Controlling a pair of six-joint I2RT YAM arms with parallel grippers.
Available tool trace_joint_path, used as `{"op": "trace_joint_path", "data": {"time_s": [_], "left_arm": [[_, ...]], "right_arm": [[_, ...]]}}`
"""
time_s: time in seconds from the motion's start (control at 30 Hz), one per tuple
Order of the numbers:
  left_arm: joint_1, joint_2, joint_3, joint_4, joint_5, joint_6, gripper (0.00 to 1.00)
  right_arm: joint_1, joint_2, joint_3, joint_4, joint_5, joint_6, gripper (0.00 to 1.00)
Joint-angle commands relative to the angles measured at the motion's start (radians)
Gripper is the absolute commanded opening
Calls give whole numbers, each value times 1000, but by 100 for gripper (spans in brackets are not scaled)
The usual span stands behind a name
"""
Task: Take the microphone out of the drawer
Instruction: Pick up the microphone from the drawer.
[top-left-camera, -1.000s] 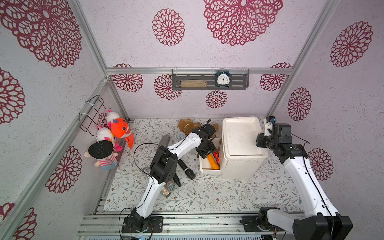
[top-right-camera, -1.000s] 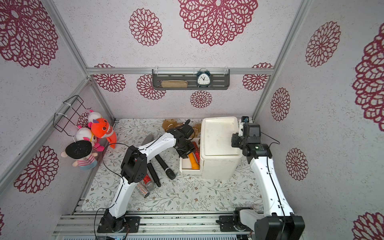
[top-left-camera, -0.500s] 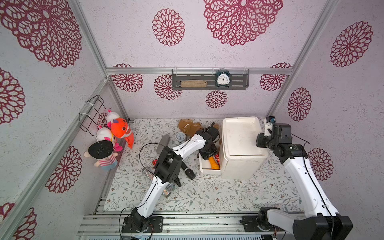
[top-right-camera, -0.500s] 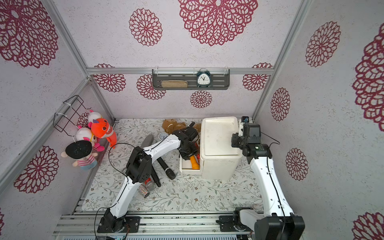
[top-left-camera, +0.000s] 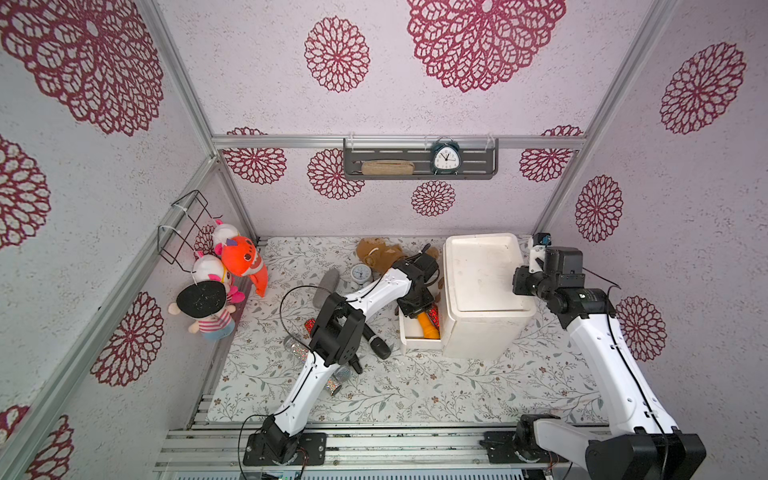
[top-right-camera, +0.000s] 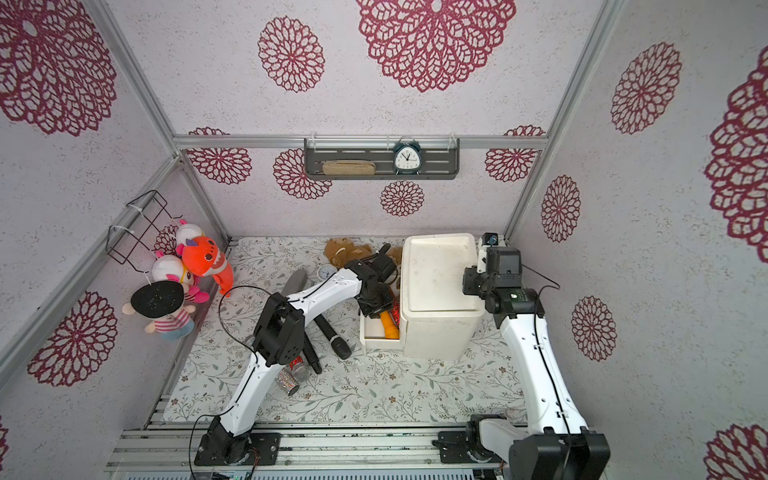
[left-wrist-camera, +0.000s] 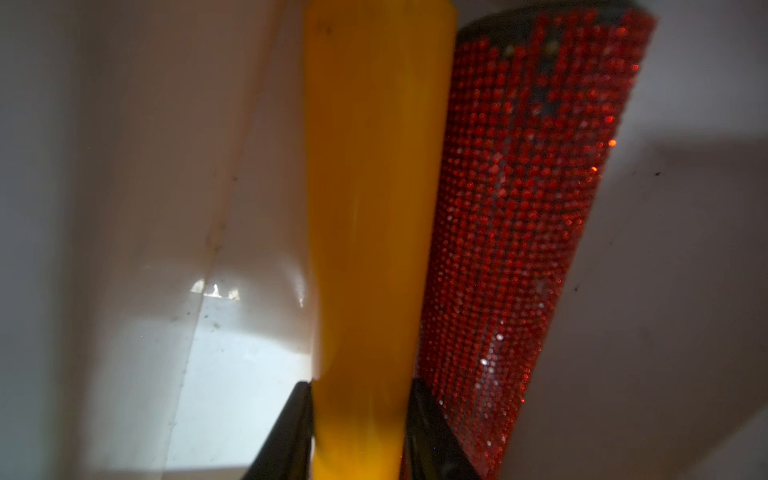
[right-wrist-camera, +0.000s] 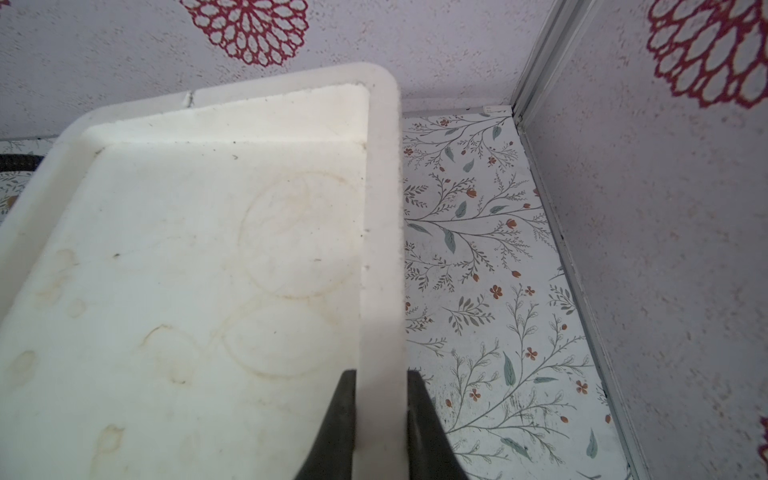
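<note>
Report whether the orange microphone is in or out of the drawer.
In. The orange microphone lies inside the open drawer beside the red glitter microphone, the left gripper closed on it.

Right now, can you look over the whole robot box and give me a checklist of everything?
Surface: floral mat, cluttered in the middle.
Job's things: yellow microphone lies in the open drawer of the white cabinet, red sparkly microphone beside it.
Clutter: black microphone, glittery silver microphone, grey microphone, small round dial, brown plush on the mat.
Grippers: left gripper closed round the yellow microphone; right gripper clamped on the cabinet's top rim.
Cables: black cable loops off the left arm.
Surroundings: plush toys hang on the side wall; alarm clock on the wall shelf.
</note>
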Motion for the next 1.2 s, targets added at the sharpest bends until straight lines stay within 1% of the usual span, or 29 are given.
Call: {"op": "trace_joint_path", "data": {"time_s": [0.0,0.03,0.07,0.5,0.7,0.83,1.0,1.17], "left_arm": [[-3,-31,-6,45,-8,2,3],[-3,-45,-6,50,-16,7,1],[-1,-57,-6,53,-22,12,0],[32,-171,-20,74,-18,54,0],[68,-229,-42,65,-10,85,0],[100,-284,-94,95,32,111,0],[131,-360,-182,123,53,136,0],[161,-434,-255,104,94,177,0]], "right_arm": [[-6,-45,6,78,-58,-4,0],[-5,-46,4,77,-56,-4,0],[-4,-46,5,77,-56,-3,0],[-3,-36,4,77,-44,-6,0],[-1,-32,4,77,-38,-9,0],[-1,-25,4,80,-36,-8,0],[-1,-20,10,79,-35,-9,0],[-1,-17,13,77,-37,-8,0]]}}
